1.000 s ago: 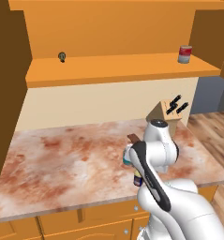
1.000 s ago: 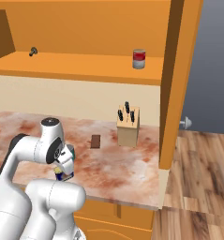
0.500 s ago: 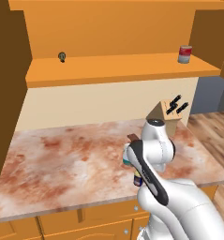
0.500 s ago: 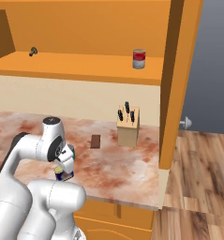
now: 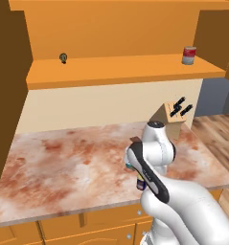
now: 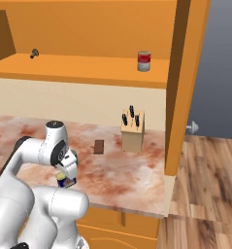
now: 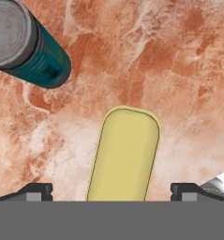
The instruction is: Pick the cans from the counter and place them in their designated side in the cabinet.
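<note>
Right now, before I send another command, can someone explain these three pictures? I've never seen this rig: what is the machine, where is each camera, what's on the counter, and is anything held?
The machine is a white arm on a driving base, ending in two jaws. Two pictures come from cameras on the base, behind the arm to its left and right. The third looks along the hand, down at the counter. On the counter are a knife block, a small brown block, a teal can and a yellow-topped can. On the cabinet shelf sit a red can and a small dark object. The jaws stand wide open, one dark fingertip on each side of the yellow-topped can. Nothing is held.
</note>
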